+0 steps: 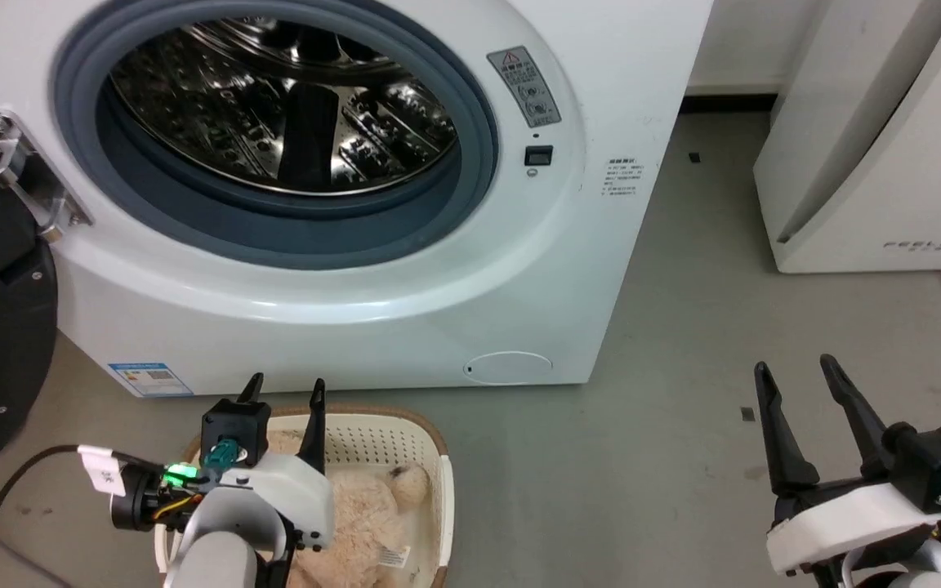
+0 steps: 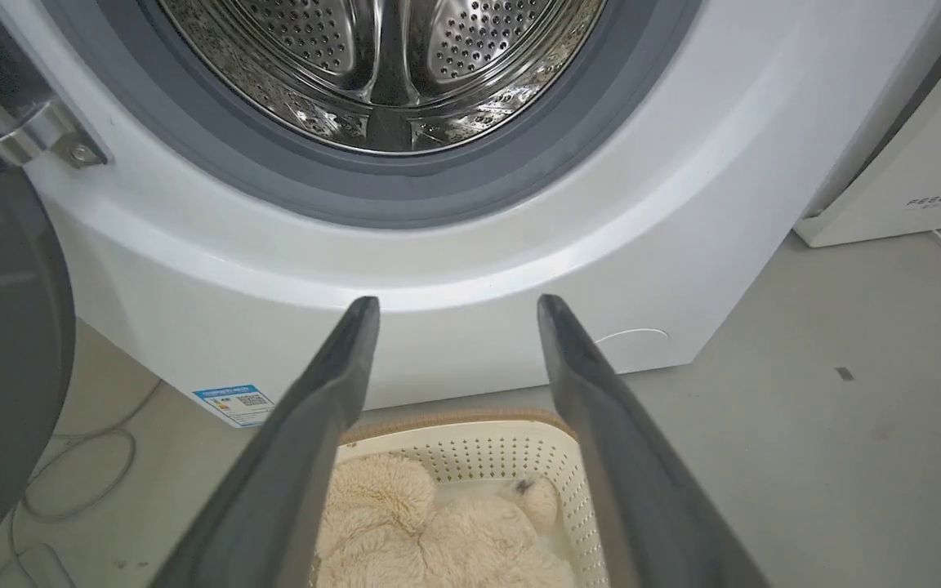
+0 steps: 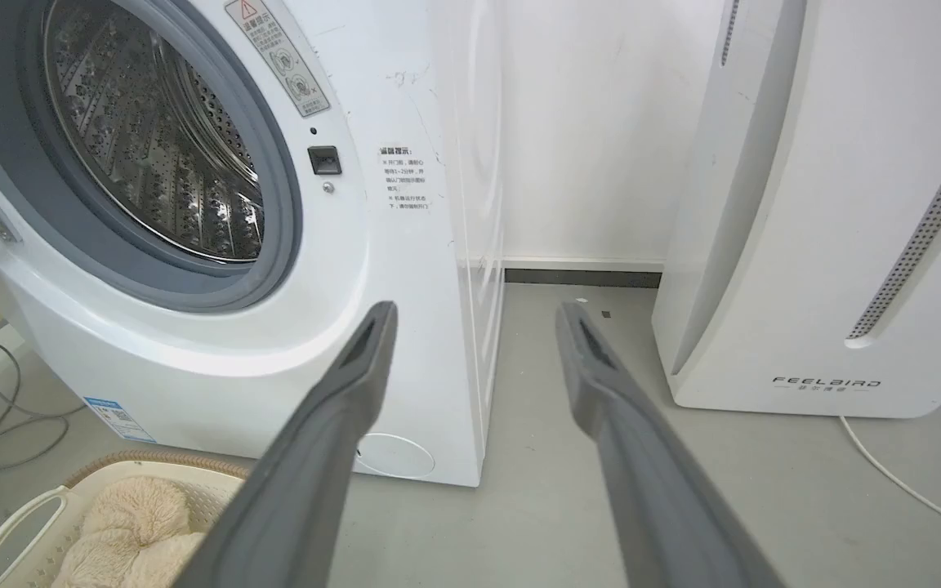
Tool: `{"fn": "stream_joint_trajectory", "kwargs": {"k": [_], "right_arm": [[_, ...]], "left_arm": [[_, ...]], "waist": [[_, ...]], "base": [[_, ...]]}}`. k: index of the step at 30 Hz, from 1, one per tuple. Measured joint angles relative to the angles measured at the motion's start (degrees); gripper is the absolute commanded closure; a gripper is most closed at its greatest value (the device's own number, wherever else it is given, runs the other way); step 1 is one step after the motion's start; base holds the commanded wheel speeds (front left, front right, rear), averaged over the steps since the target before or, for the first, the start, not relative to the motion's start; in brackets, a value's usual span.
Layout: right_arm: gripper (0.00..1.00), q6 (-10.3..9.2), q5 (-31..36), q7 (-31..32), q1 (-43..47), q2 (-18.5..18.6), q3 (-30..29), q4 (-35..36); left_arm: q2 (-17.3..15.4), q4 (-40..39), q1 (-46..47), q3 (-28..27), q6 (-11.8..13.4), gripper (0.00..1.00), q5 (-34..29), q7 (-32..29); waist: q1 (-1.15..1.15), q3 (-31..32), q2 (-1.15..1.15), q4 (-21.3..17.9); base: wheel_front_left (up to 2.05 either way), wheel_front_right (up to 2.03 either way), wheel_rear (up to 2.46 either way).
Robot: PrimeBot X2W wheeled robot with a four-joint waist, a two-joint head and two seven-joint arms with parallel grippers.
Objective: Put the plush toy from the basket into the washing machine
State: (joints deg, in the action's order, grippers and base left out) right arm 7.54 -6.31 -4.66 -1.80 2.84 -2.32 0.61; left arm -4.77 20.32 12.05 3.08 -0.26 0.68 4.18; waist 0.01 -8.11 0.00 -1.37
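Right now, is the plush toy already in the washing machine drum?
No, the plush toy lies in the basket on the floor before the washing machine, whose drum shows bare steel.

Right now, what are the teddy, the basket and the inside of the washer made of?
The plush toy: soft fluffy fabric, going by its shaggy cream fur. The basket: probably matte plastic, cream walls punched with neat holes; brown rim looks woven. The washing machine drum: shiny metal, likely steel, mirror-bright with perforations.
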Motion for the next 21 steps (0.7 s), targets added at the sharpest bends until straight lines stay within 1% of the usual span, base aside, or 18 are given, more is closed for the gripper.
{"fn": "stream_joint_trajectory", "kwargs": {"k": [8, 14, 21], "right_arm": [[0.0, 0.0, -1.9, -1.0, -1.6, 0.0, 0.1, 0.0], [0.0, 0.0, -2.9, -1.6, -2.5, 0.0, -0.1, 0.0], [0.0, 0.0, -4.6, -2.5, -4.3, 0.0, -0.2, 0.1]], "left_arm": [[-1.7, 7.3, 4.7, 1.7, -1.3, 0.0, -0.1, -1.0], [-2.7, 11.6, 7.5, 3.5, -2.4, 0.0, -0.5, -3.9], [-4.4, 15.9, 10.8, 6.3, -3.0, 0.0, -0.8, -8.3]], "waist": [[0.0, -3.7, 0.0, -1.2], [0.0, -6.7, 0.0, -2.3], [0.0, -10.5, 0.0, -3.4]], "base": [[0.0, 0.0, 0.0], [0.0, 0.0, 0.0], [0.0, 0.0, 0.0]]}}
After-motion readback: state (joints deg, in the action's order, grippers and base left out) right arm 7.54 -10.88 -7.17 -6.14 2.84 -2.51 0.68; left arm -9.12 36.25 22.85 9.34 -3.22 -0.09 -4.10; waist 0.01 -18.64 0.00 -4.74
